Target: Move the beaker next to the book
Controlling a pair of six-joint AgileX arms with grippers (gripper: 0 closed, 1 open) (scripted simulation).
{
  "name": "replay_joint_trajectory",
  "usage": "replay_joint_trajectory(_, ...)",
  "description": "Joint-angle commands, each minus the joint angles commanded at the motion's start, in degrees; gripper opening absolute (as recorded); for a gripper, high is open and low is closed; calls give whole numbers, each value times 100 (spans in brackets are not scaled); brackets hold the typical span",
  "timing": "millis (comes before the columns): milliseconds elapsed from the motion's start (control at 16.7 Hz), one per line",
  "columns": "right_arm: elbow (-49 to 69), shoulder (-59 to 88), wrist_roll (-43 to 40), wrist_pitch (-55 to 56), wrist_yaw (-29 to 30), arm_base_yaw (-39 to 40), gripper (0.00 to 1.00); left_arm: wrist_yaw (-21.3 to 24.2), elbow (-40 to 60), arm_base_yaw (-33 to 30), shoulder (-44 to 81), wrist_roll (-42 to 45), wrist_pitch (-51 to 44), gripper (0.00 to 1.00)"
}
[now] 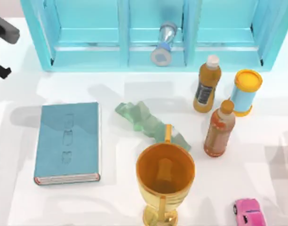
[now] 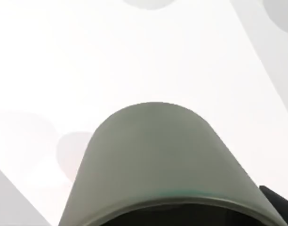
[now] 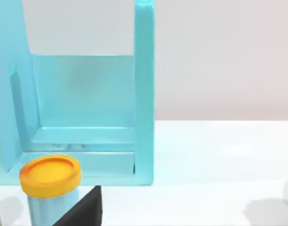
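Note:
The teal-blue book [image 1: 68, 142] lies flat on the left part of the white table. Close in front of the left wrist camera is a grey-green cylindrical vessel, the beaker [image 2: 158, 155]. Its rim is nearest the camera, and white table lies beyond it. My left arm [image 1: 3, 30] sits at the far left edge of the top view, well behind the book. A dark part of my right gripper [image 3: 80, 209] shows beside the yellow-lidded can [image 3: 50, 181].
A gold trophy cup [image 1: 164, 181] stands right of the book, with a crumpled green piece [image 1: 146, 121] behind it. Two bottles [image 1: 207, 84] [image 1: 220, 128], a blue can [image 1: 245, 92] and a pink toy car [image 1: 250, 213] stand at right. A teal shelf [image 1: 92, 52] spans the back.

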Motion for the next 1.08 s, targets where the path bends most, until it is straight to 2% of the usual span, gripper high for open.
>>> replay_joint_trajectory(240, 0, 0, 0, 0, 0, 0, 100, 933, -1908, -377, -1534, -2204, 99, 0)
replay_joint_trajectory(480, 0, 0, 0, 0, 0, 0, 100, 1602, -3046, -632, -2657, -3492, 239, 0)
replay_joint_trajectory(660, 0, 0, 0, 0, 0, 0, 100, 1800, -3329, -703, -2964, -3835, 293, 0)
replay_joint_trajectory(1080, 0, 0, 0, 0, 0, 0, 100, 1798, -3541, -659, -2908, -3783, 503, 0)
